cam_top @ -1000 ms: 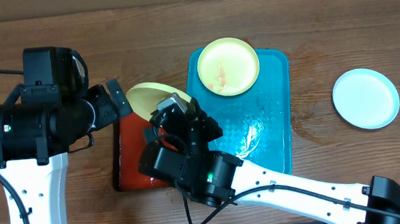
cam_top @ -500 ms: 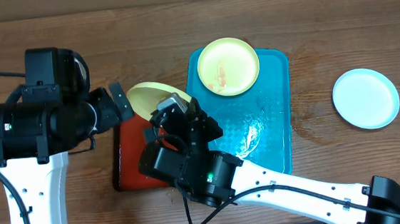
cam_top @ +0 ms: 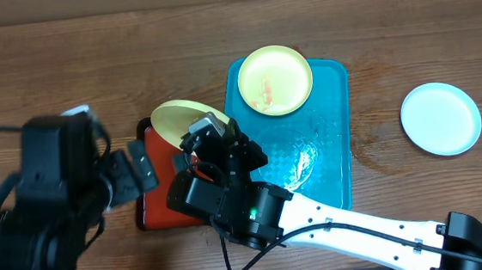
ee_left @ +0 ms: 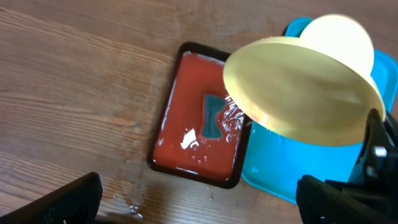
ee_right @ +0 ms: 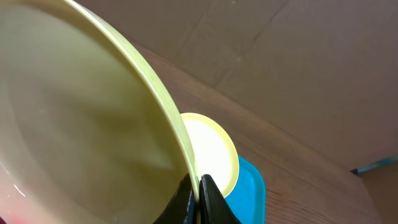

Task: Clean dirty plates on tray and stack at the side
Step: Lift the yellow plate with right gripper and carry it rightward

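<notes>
Looked first at the wooden surface, carrying two trays and one plate set aside. Noted the left arm drawn back toward the near-left edge since a second ago, away from the held plate, with the left jaws spread wide and empty. Found the right arm unmoved, right jaws clenched on the rim of a pale yellow-green plate, tilted above the far end of the red tray. Judged from that retreat that scrubbing of this plate was probably over, stacking next. Saw the turquoise tray just beside the red one, wet, carrying a second yellow-green plate at its far end, orange-stained, not yet cleaned. Spotted the light blue plate well apart on the right, off the tray. Made out a teal patch, perhaps a sponge, in the red tray's water. Read no brand, label or writing anywhere.
</notes>
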### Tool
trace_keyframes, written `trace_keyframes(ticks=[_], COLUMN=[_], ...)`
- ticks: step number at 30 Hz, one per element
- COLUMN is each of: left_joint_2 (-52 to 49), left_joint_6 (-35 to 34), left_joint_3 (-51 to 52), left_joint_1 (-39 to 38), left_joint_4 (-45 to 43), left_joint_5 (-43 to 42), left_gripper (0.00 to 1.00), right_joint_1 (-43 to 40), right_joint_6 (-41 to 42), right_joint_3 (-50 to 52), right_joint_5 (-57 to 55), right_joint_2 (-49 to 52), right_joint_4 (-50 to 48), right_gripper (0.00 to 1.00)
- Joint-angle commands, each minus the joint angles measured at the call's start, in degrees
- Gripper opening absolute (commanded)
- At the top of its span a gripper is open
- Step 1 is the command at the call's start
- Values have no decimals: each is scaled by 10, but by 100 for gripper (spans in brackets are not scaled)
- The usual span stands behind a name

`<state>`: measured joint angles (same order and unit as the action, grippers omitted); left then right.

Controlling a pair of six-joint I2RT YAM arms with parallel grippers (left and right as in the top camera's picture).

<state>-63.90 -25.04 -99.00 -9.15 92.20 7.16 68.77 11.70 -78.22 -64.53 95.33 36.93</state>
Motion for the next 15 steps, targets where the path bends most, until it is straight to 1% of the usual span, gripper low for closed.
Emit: trace_keyframes(ticks=[1,4,6,8,10,15], left_joint_2=[6,6,5,5,5,5], left_joint_6=[-3,-2,-2,-2,-2,-2], left_joint_3=[-4,-4,-4,-4,-4,-4], left_joint_1=[-3,-3,-3,-3,-3,-3], left_joint_4=[1,2,2,2,2,2], left_joint_5=[25,25,24,25,24,24], left_gripper=[99,100,100,100,100,100], right_joint_1=[3,3,3,5,5,6], right_joint_6=[0,-6,-10,-32,-32,-32], right_joint_3=[-5,-5,-5,-5,-5,-5], right_joint_5=[12,-4,16,3,-22,-14], right_joint_2=[-2,-2,-2,-2,-2,-2], right_joint_4=[-9,-7,-20,-22,-23,-26], right_gripper=[4,4,4,4,4,4])
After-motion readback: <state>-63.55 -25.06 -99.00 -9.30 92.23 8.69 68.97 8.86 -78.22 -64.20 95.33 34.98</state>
